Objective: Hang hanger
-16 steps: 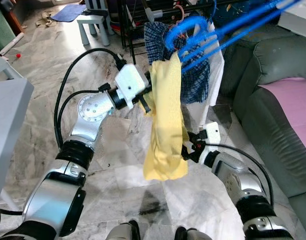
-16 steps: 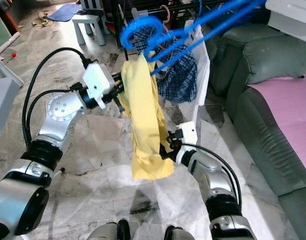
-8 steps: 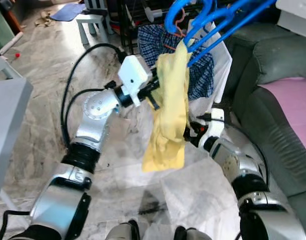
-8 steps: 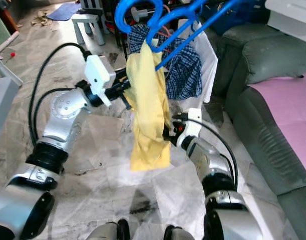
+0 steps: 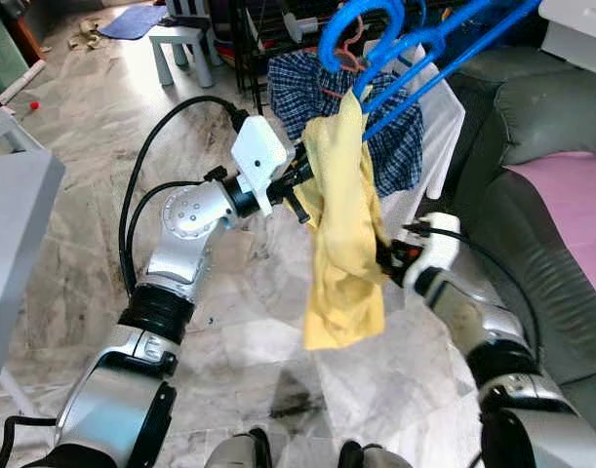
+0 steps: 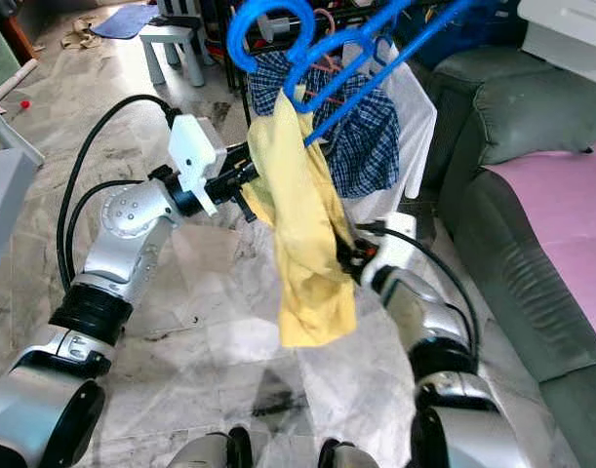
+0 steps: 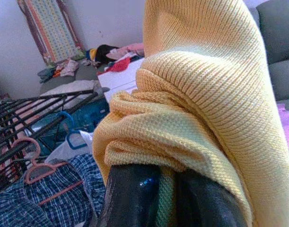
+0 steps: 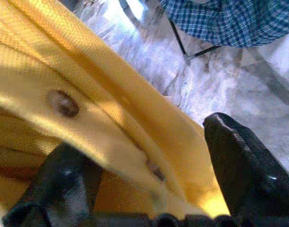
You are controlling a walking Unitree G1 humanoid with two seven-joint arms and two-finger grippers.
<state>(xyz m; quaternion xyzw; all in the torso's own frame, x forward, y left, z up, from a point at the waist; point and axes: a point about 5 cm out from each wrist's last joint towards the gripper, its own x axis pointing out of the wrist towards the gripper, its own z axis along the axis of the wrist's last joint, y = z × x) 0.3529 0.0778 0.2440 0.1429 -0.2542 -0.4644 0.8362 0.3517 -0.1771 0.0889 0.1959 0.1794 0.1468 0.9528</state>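
A: What are the arms doing?

B: The left arm is reaching up and forward, bent at the elbow. Its left end effector (image 5: 299,185) is squeezing a bunch of the yellow shirt (image 5: 344,234) near the top. The right arm is reaching in lower down. The right end effector (image 5: 389,261) is sitting at the side of the shirt, about halfway down.

A: Where is the hanger?

B: The blue hanger (image 5: 376,44) is up high, close to the camera, with its hook curling at the top. The yellow shirt is hanging down from it over the stone floor (image 5: 83,175).

A: Are the wrist cameras showing more?

B: Yes. The left wrist view is showing the two black fingers (image 7: 130,198) pressed together with a fold of yellow cloth pinched between them. The right wrist view is showing its fingers (image 8: 239,161) spread apart, with the shirt and two of its buttons lying between them. They are not squeezing it.

A: What is behind the shirt?

B: A black rack (image 5: 249,58) is standing there, with a blue checked shirt (image 5: 395,146) hanging on it. A dark sofa (image 5: 532,127) with a pink sheet (image 5: 571,195) is sitting on the right. A small grey stool (image 5: 185,49) is standing far back.
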